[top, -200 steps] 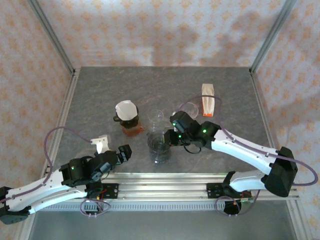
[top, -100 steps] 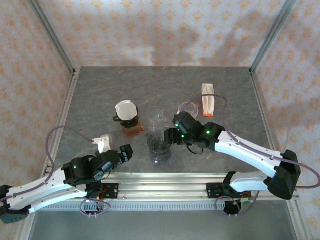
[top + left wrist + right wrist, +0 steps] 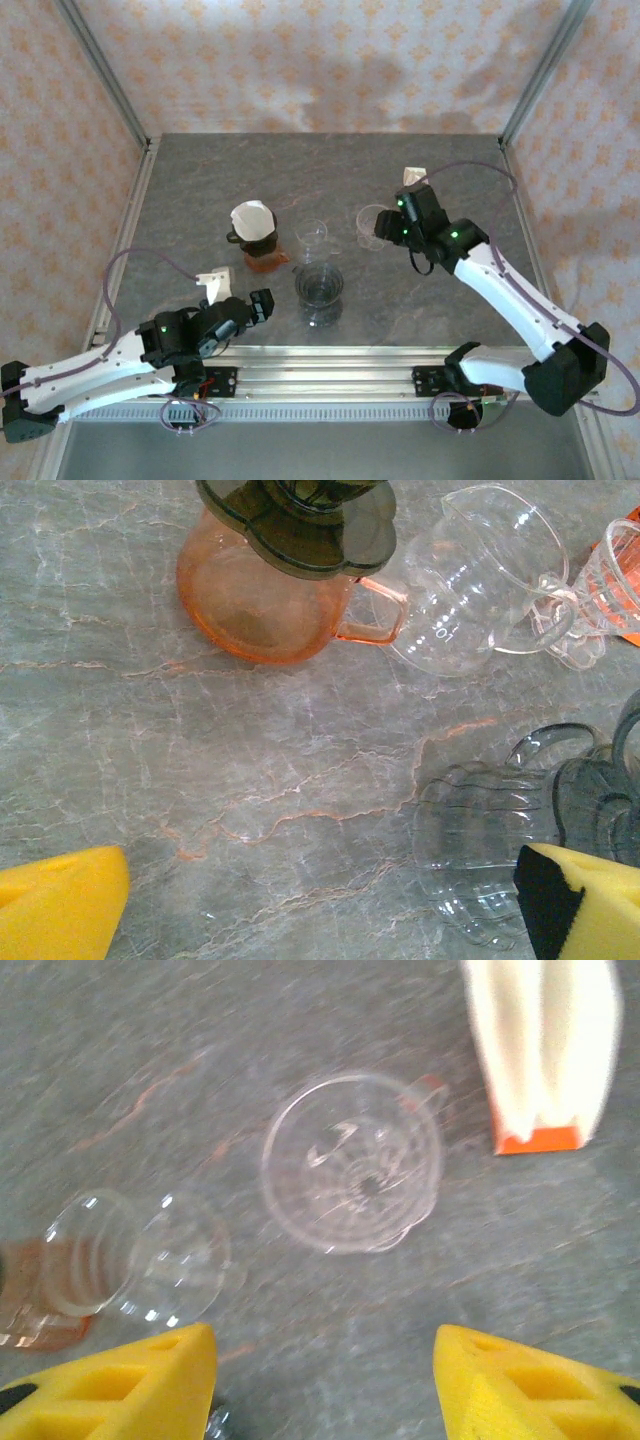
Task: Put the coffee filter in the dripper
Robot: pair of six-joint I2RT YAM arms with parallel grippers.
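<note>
A white coffee filter (image 3: 251,218) sits in a dark dripper (image 3: 262,240) on top of an orange carafe (image 3: 264,259) at the left middle of the table. The left wrist view shows the same dark dripper (image 3: 300,525) and orange carafe (image 3: 265,595) ahead of my open left gripper (image 3: 320,915), well apart from it. A clear glass dripper (image 3: 373,218) stands further right. My right gripper (image 3: 388,228) hovers open above this clear dripper (image 3: 352,1163), nothing between its fingers (image 3: 130,1385). My left gripper (image 3: 258,305) is low near the front edge.
A clear pitcher (image 3: 313,235) stands between the carafe and the clear dripper. A grey ribbed glass vessel (image 3: 319,285) sits in front of it, close to my left gripper's right finger (image 3: 585,900). A white filter pack with an orange base (image 3: 540,1050) lies at the back right.
My right gripper left the grey glass vessel and swung back and to the right, over the clear dripper. The left arm crept slightly right.
</note>
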